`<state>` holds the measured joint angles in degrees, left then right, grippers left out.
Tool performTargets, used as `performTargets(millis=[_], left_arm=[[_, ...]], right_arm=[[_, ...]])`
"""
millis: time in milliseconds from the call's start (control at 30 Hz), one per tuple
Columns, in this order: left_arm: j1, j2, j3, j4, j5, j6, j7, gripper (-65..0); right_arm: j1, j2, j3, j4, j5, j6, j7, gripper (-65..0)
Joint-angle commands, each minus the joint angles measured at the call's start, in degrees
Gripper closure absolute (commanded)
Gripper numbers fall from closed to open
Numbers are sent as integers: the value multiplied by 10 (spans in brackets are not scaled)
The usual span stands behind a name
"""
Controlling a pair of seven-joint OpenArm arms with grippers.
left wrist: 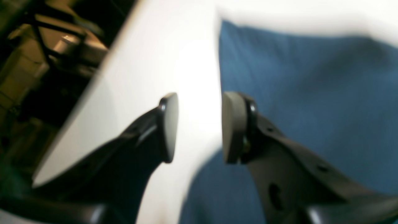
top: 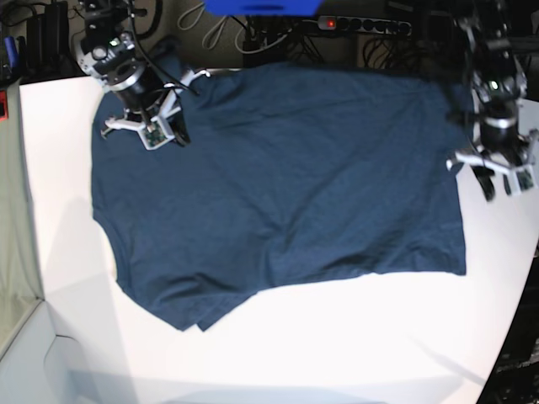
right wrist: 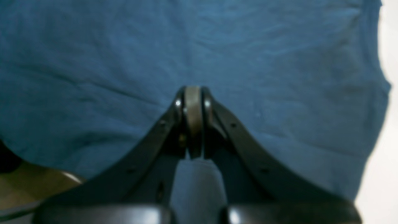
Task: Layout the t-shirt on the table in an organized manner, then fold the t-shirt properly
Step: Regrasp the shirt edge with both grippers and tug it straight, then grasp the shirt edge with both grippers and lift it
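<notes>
The dark blue t-shirt (top: pixel 286 177) lies spread across the white table (top: pixel 354 337), with wrinkles and a folded-over corner at its near left. My right gripper (top: pixel 171 135) is over the shirt's far left part. In the right wrist view the right gripper (right wrist: pixel 193 93) is shut, pads pressed together, with the t-shirt (right wrist: pixel 124 56) below and no cloth visibly pinched. My left gripper (top: pixel 497 183) hangs just off the shirt's right edge. In the left wrist view the left gripper (left wrist: pixel 200 127) is open over bare table (left wrist: pixel 161 56), beside the t-shirt (left wrist: pixel 311 87).
A power strip (top: pixel 362 25) and cables lie behind the table's far edge, with a blue object (top: pixel 261 7) at the top. The table's curved edge (top: pixel 515 311) runs down the right side. Dark clutter (left wrist: pixel 56 49) lies beyond the table edge near my left gripper.
</notes>
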<state>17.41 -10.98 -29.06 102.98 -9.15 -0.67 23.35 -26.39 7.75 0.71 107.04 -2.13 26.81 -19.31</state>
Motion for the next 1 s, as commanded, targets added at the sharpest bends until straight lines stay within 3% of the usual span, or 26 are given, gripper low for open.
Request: performTargets(millis=[0, 300, 467, 567, 733, 867, 967], left_arm=[[-15, -6, -9, -12, 2, 4, -6, -229], [-158, -11, -8, -178, 2, 4, -5, -238], [-233, -13, -8, -285, 2, 4, -5, -375], [-267, -19, -8, -324, 2, 4, -9, -420], [-333, -22, -2, -398, 2, 4, -9, -423], [-375, -37, 43, -471, 1, 4, -12, -423], [-400, -37, 73, -520, 0, 4, -46, -423]], right_arm=[[2, 4, 3, 8, 6, -1, 14, 0], [2, 6, 6, -5, 6, -1, 14, 0], [2, 7, 6, -9, 6, -1, 14, 0], [3, 7, 6, -20, 5, -1, 14, 0], [14, 7, 7, -39, 5, -1, 14, 0], [16, 12, 7, -45, 5, -1, 14, 0], [16, 16, 7, -45, 5, -1, 14, 0]])
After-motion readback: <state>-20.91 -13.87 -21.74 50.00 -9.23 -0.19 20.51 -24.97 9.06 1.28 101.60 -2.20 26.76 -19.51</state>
